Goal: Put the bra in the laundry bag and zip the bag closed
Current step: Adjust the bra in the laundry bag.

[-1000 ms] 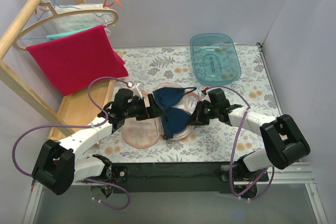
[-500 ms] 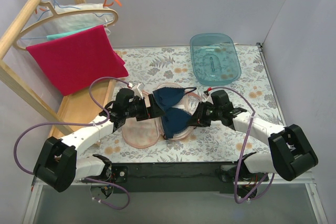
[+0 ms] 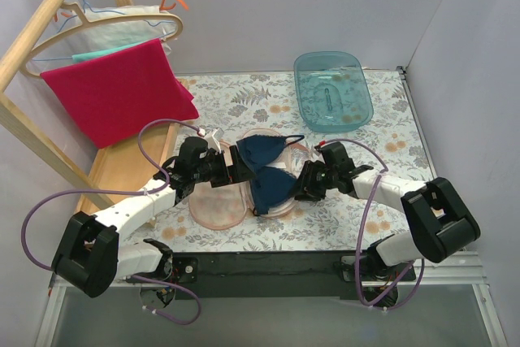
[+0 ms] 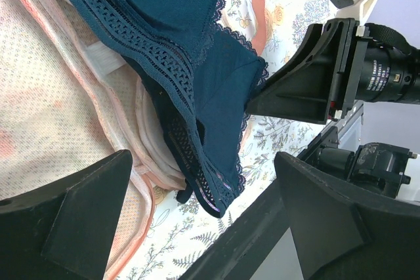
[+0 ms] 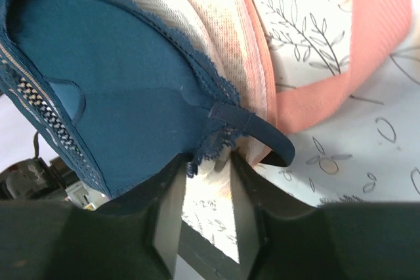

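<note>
On the table (image 3: 341,225) the laundry bag (image 3: 213,207) lies open, one half beneath your left fingers (image 4: 72,221), the other ahead of them under the bra (image 3: 272,170). The bra sits between both sets of fingers, its long axis running across the line that joins them. The left fingers are spread wide and hold nothing, with the near cup just ahead of them. Your right fingers (image 5: 244,208) are nearer: parted narrowly, the lace strap corner (image 5: 220,137) right at their tips, seemingly unpinched.

The navy bra (image 3: 266,170) lies crumpled across the open, peach-pink laundry bag (image 3: 216,206).
</note>
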Robot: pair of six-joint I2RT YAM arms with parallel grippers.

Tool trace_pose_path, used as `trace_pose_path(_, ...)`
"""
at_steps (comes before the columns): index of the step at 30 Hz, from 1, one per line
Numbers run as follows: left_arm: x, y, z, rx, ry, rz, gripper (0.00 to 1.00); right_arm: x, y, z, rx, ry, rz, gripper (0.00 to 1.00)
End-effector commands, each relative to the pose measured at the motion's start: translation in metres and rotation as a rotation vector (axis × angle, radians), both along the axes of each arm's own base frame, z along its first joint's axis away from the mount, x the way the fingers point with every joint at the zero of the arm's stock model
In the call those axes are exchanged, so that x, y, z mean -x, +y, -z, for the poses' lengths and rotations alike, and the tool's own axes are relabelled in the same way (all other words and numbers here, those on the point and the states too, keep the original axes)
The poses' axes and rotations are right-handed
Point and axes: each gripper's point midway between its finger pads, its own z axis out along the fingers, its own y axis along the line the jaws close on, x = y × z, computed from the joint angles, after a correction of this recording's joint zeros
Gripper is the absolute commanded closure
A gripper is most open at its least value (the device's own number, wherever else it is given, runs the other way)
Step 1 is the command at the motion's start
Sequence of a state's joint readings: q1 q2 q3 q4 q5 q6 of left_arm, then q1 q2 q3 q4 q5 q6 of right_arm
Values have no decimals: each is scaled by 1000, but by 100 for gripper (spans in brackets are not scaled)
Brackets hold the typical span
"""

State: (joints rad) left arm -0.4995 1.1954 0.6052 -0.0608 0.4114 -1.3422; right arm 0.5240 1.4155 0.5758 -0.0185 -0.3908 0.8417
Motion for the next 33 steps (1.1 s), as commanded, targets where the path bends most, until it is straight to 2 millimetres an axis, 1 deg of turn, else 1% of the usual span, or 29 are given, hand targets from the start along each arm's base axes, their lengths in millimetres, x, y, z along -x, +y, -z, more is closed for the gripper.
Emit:
trace_pose_path(1, -4, -4, -15, 13, -32, 6, 9, -21, 15, -14, -47, -75, -2, 62)
trace_pose_path(4, -3, -3, -13, 10, -28, 4, 10, -25, 21, -19, -80, -91, -16, 65)
trace_pose_path(9, -3, -2, -12, 7, -28, 3, 10, -28, 23, -27, -92, -105, -10, 67)
trace_pose_path(13, -2, -1, -11, 5, -28, 2, 9, -24, 18, -27, -80, -94, 9, 67)
trace_pose_path(17, -2, -1, -10, 2, -23, 6, 9, -23, 14, -34, -78, -112, 30, 66)
trace_pose_path(22, -2, -2, -11, 6, -25, 6, 9, -25, 16, -41, -95, -118, 33, 65)
trace_pose_path(25, -2, -1, -11, 3, -26, 4, 9, -26, 18, -41, -93, -109, 28, 64)
trace_pose_path(30, -1, -1, -12, 6, -28, 1, 9, -25, 18, -33, -82, -85, 27, 64)
trace_pose_path(33, -1, -1, -11, 7, -25, 2, 9, -28, 18, -33, -85, -102, 31, 64)
